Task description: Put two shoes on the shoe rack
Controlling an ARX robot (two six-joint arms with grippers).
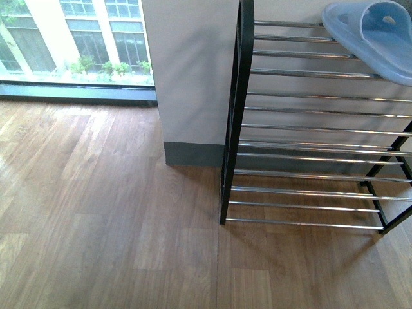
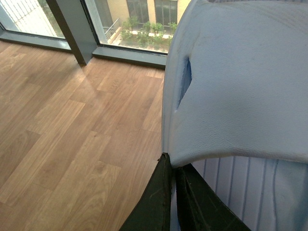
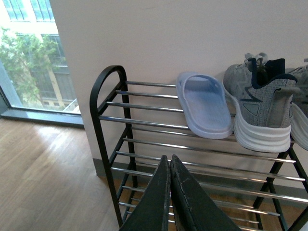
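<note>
Right pincer (image 3: 169,192) hangs in front of the shoe rack (image 3: 108,96), its 2 black fingers pressed flat together with nothing between them, tips aimed at the middle shelves. On the top shelf sits a pale blue slipper (image 3: 204,103), and just beside it a grey sneaker (image 3: 257,103) with a navy collar and thick white sole, heel toward the camera. A sliver of a 2nd grey shoe (image 3: 301,120) peeks in at the frame edge beside that one.

Left pincer (image 2: 172,202) is seen from its wrist camera, fingers nearly closed on the edge of a pale blue slipper (image 2: 240,82) that fills most of that view, wooden floor (image 2: 72,134) and window (image 2: 139,19) beyond.

From the front, neither arm shows. The rack (image 1: 235,116) stands against the white wall (image 1: 187,71), its lower shelves bare, the slipper (image 1: 373,35) on top, and wide floor (image 1: 96,225) lies to its left. No readable writing anywhere.
</note>
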